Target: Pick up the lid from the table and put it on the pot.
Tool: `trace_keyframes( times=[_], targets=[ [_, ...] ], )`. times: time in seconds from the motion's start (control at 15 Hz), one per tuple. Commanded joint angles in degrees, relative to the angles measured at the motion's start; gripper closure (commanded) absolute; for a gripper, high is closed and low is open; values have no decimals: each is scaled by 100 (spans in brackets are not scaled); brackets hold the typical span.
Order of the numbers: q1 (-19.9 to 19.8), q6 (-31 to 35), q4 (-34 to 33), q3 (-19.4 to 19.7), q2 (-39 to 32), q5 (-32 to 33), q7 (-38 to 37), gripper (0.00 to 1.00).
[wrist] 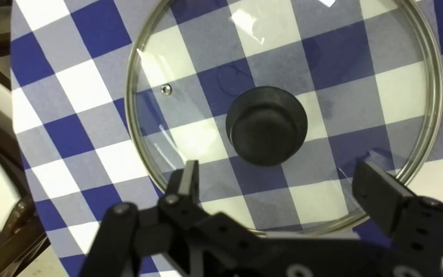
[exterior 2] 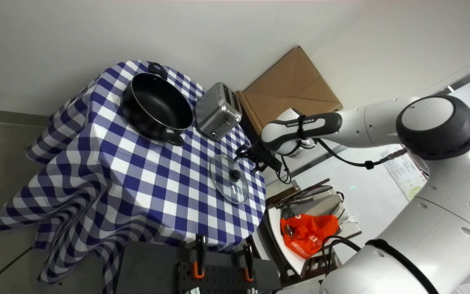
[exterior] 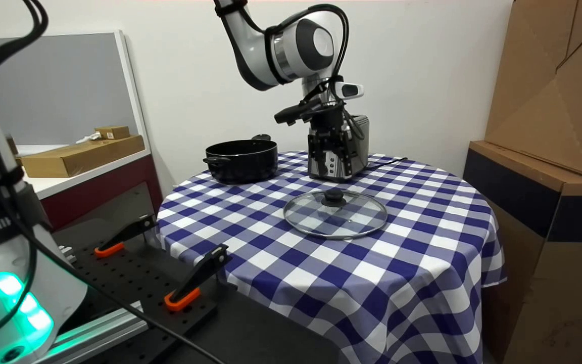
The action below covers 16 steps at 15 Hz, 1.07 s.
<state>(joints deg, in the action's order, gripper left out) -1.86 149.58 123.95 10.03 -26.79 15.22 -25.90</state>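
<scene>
In an exterior view we see the lid [exterior: 335,218] flat on the checked cloth [exterior: 437,227], the pot [exterior: 243,169] behind it to the left, the toaster [exterior: 363,144] straight behind it. In an exterior view we see the gripper [exterior 2: 244,166] hanging near the lid. In the wrist view we find the gripper's fingers [wrist: 379,194] wide apart.
</scene>
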Motion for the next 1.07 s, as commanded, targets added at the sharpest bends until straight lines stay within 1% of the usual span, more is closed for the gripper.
trace_keyframes(
  times=[0.0,0.2,0.27,0.4,0.47,0.73,0.8,0.87,1.0],
  targets=[
    [131,-12,-279,155,-395,-239,87,0],
    [149,-29,-326,223,-590,-319,82,0],
    [150,-43,-343,236,-651,-356,89,2],
    [145,-77,-360,238,-722,-434,140,27],
    [153,-99,-365,244,-734,-461,156,32],
    [216,-103,-392,241,-700,-528,191,64],
    [236,-98,-380,264,-669,-504,190,70],
    [233,-96,-379,257,-652,-514,215,73],
    [252,-115,-326,255,-568,-508,247,73]
  ],
)
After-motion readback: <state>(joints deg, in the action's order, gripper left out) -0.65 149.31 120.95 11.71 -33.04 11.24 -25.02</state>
